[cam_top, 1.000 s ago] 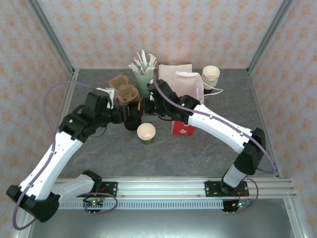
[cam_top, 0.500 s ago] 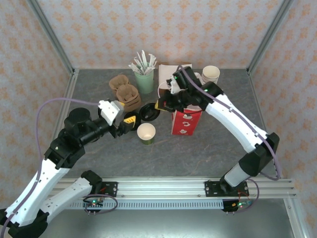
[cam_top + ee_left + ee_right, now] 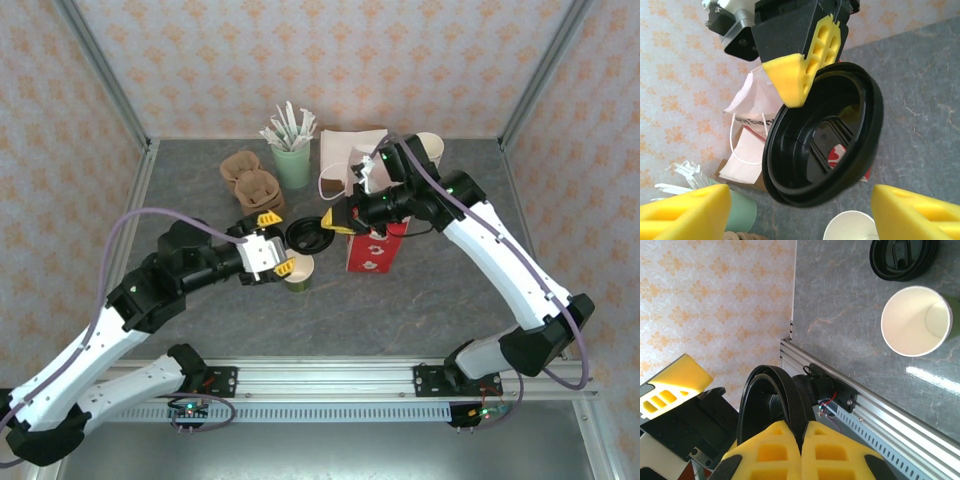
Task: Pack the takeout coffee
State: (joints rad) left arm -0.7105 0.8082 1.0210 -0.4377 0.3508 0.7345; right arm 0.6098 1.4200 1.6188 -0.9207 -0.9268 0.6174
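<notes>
The takeout coffee's cup (image 3: 297,270), olive-green with a cream inside, stands open-topped on the table, also seen as the cup (image 3: 915,320) and as a cream rim (image 3: 852,227). My right gripper (image 3: 335,222) is shut on the rim of a black lid (image 3: 308,236), held on edge above the table just behind the cup. The pinched lid (image 3: 790,395) sits between the right gripper (image 3: 801,432). My left gripper (image 3: 277,244) is open and holds nothing, just left of the cup. From the left gripper (image 3: 800,214), the lid (image 3: 825,135) hangs ahead. The red-and-white paper bag (image 3: 376,250) stands right of the cup.
A stack of loose black lids (image 3: 902,257) lies on the table beyond the cup. At the back are cardboard cup carriers (image 3: 252,185), a green cup of stirrers (image 3: 292,160), flat paper bags (image 3: 345,150) and stacked cups (image 3: 428,148). A metal rail (image 3: 330,378) runs along the near edge.
The right gripper has drawn back to the right and lifted a black lid. The left arm has swung forward beside the cup, its jaws wider apart.
</notes>
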